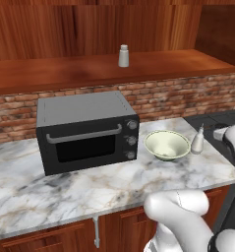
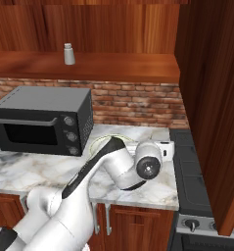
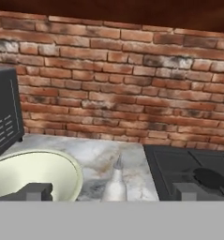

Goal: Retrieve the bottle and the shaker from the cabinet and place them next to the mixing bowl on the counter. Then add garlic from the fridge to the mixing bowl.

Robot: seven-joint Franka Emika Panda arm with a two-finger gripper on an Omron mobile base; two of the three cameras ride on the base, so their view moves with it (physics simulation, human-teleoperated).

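Marble counter (image 1: 50, 189), bottle (image 1: 197, 141) beside mixing bowl (image 1: 166, 144), shaker (image 1: 123, 55) on shelf; jaws wide open, empty

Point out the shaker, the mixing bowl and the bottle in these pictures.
shaker (image 1: 123, 56), left base view, middle of its body.
mixing bowl (image 1: 166, 145), left base view, inner wall.
bottle (image 1: 197, 141), left base view, lower body.

Ahead of the gripper (image 3: 111, 191), the bottle (image 3: 116, 183) stands on the counter (image 1: 89, 182); the mixing bowl (image 3: 36, 174) is set to its left, the stove (image 3: 193, 171) to its right.
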